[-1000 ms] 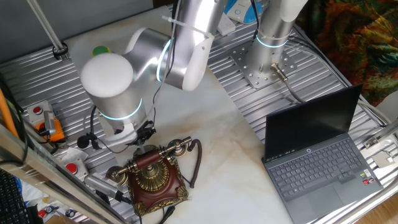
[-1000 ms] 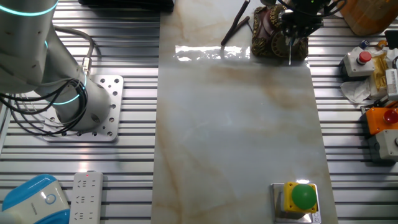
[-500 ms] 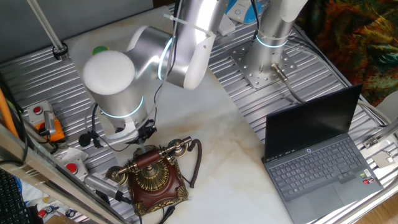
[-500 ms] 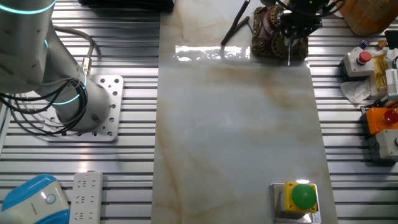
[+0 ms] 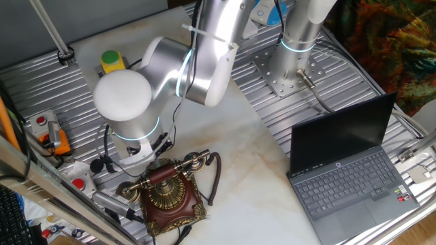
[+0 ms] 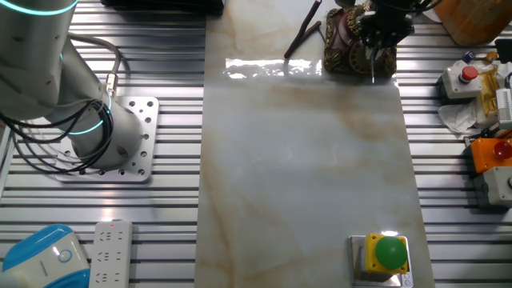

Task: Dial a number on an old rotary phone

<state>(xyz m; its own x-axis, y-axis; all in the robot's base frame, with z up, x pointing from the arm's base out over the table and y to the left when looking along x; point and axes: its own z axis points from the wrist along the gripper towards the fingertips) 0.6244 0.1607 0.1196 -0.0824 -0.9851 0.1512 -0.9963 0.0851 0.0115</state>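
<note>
Clearly the old rotary phone [image 5: 165,195] sits at the near left edge of the marble slab [image 6: 308,176], its brass dial tilted up, presumably so we can reach the finger holes from above. Our gripper [image 6: 378,32] hangs directly over it, a thin probe pointing down beside the dial; whether the jaws are wide or narrow we cannot tell. Well apart on the right, the open laptop [image 5: 354,177] stays out of our reach path.
</note>
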